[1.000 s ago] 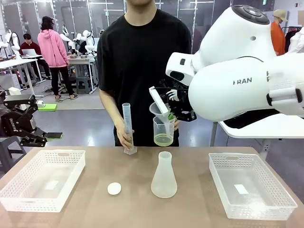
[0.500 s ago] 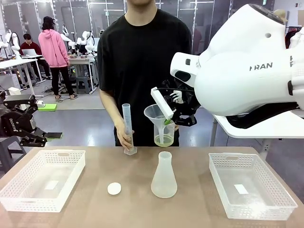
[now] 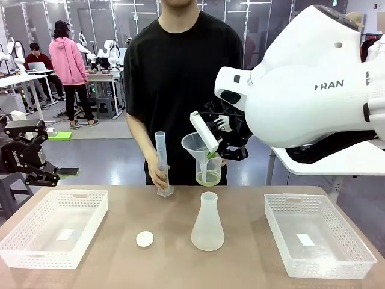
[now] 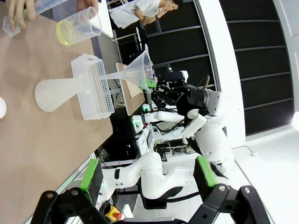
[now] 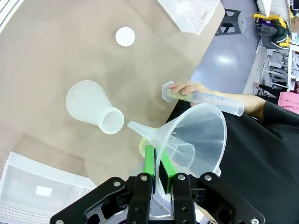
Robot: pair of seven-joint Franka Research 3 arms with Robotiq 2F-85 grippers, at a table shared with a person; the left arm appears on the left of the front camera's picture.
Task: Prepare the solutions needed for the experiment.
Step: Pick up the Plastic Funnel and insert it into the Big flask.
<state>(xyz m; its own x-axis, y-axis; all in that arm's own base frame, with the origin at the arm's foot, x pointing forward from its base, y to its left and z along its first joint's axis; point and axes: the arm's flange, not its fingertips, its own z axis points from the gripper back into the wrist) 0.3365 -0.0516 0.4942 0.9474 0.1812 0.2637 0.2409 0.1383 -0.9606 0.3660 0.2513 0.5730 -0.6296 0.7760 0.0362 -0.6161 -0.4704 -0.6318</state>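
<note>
My right gripper [image 3: 212, 154] is shut on the rim of a clear funnel [image 3: 199, 147], which hangs tilted in the air above the empty-looking conical flask [image 3: 207, 223] on the table. In the right wrist view the green pads [image 5: 149, 161] pinch the funnel [image 5: 194, 135] wall, with the flask [image 5: 93, 106] below. Behind the funnel the person holds a beaker [image 3: 212, 174] of pale yellow solution. A white stopper [image 3: 144, 239] lies left of the flask. My left gripper [image 3: 33, 164] hovers open at the far left, its fingers [image 4: 91, 175] spread with nothing between them.
The person's other hand steadies a tall graduated cylinder [image 3: 161, 161] at the table's far edge. A white basket [image 3: 36, 241] sits at the left and another [image 3: 283, 238] at the right, each with a small label inside.
The right arm has swung the funnel a little left and down, out from over the beaker, so its stem now shows above the flask. The left arm has stayed still.
</note>
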